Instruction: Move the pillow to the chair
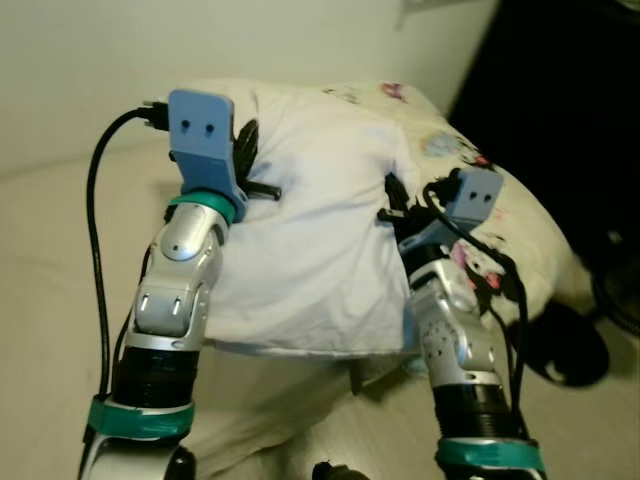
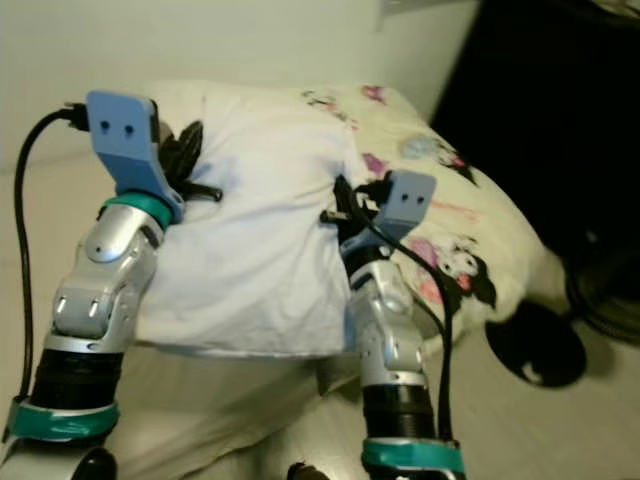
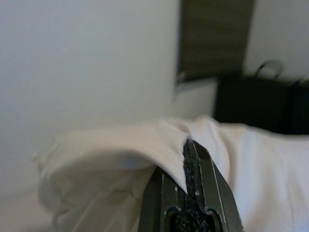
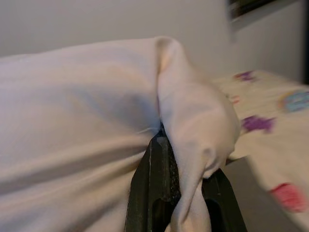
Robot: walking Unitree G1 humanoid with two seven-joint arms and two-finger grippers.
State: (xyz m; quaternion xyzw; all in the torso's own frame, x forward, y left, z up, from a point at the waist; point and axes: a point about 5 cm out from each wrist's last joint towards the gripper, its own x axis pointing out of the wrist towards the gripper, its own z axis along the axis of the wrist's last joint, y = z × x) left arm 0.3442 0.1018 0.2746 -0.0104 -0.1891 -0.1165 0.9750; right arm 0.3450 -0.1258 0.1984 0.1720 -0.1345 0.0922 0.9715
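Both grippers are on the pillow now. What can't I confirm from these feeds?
- Chair: not identifiable; the dark area at the head views' right is too dim.
- White pillow underside: hidden by its own bulk.
- Right gripper fingertips: fabric drapes over them in the right wrist view.
- Left gripper grip depth: blurred in the left wrist view.

This looks like a bedroom in a home. A white pillow (image 1: 320, 230) is held up over a bed (image 1: 50, 260) with pale sheets, beside a cream cover printed with cartoon figures (image 2: 440, 230), all against a plain light wall (image 1: 200, 40)
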